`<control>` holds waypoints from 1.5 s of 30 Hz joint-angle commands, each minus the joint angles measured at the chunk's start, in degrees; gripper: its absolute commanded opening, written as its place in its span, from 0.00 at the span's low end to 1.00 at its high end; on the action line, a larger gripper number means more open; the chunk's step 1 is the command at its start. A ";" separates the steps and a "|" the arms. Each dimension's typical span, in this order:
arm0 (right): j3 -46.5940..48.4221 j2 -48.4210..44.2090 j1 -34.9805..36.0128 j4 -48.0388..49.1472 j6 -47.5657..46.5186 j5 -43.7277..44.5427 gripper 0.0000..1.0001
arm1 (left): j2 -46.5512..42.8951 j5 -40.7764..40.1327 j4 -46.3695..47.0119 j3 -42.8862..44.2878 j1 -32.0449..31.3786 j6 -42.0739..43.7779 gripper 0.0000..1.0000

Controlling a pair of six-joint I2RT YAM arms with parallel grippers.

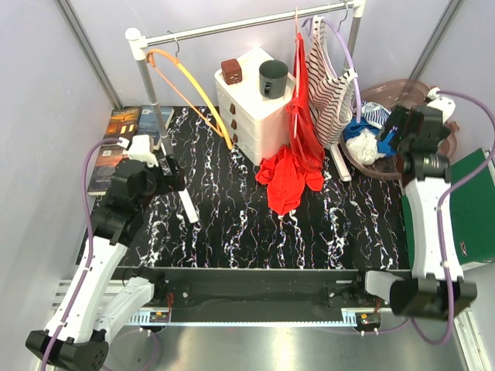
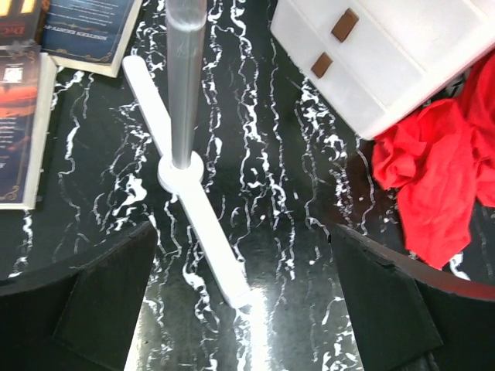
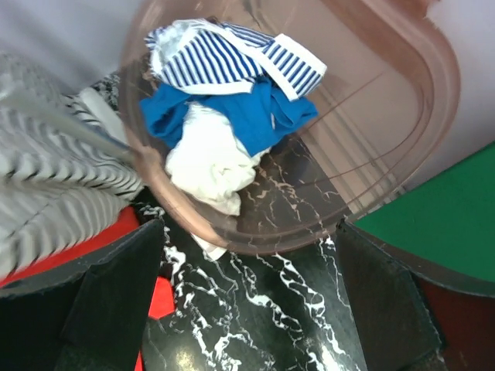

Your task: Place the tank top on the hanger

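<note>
Top view: hanger (image 1: pixel 189 81) hangs by its hook on the rail (image 1: pixel 247 24), left end, w/ no cloth on it, so prob. ready to be dressed. Tank top (image 1: pixel 377 114) lies crumpled in the basket (image 1: pixel 406 83) at far right. Right gripper (image 1: pixel 389 133) hovers just beside the basket; left gripper (image 1: pixel 176 171) is near the rail's left pole (image 1: pixel 147 81). The jaws of both are hard to read from here.

Left wrist view: fingers (image 2: pixel 77 309) stand wide apart, holding nothing. The pole and its white foot (image 2: pixel 213 239) show between them, lower down. Hanger is out of this view.

Right wrist view: jaws wide apart, empty, aimed at the basket. Tank top lies uppermost, over a blue cloth (image 3: pixel 255 116) and a white cloth (image 3: pixel 209 162), so it seems reachable. It is bunched; straps and neck I cannot make out.
</note>
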 commanded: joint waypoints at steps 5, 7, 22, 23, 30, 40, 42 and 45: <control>14.02 20.60 -3.21 -2.65 -1.37 -5.37 1.00 | -2.58 -1.28 -0.24 -3.40 -0.03 2.97 0.99; 19.82 24.85 -3.21 -2.04 -1.81 -6.09 1.00 | -3.03 -1.28 -0.24 -3.66 -0.03 2.79 0.99; 73.88 71.42 -3.21 -13.11 -0.06 -14.26 0.97 | -3.47 -3.48 -0.33 -4.01 0.15 2.79 0.99; 75.38 72.32 -3.21 -13.46 0.64 -14.35 0.96 | -3.64 -3.48 -0.24 -4.01 0.15 2.79 0.99; 73.28 75.32 -3.21 -13.29 0.83 -12.43 0.91 | -3.64 -3.30 -0.24 -4.10 0.24 2.79 0.99; 75.64 73.03 -3.21 -12.32 -2.25 -11.53 0.11 | -3.64 -3.30 -0.33 -4.10 0.24 2.79 0.99; 76.35 72.51 -3.21 -12.23 -2.60 -13.63 0.08 | -3.82 -3.39 -0.24 -4.19 0.33 2.79 0.99; 75.84 71.54 -3.21 -12.15 -2.43 -15.22 0.03 | -4.25 -3.65 -0.24 -4.28 0.33 2.79 0.99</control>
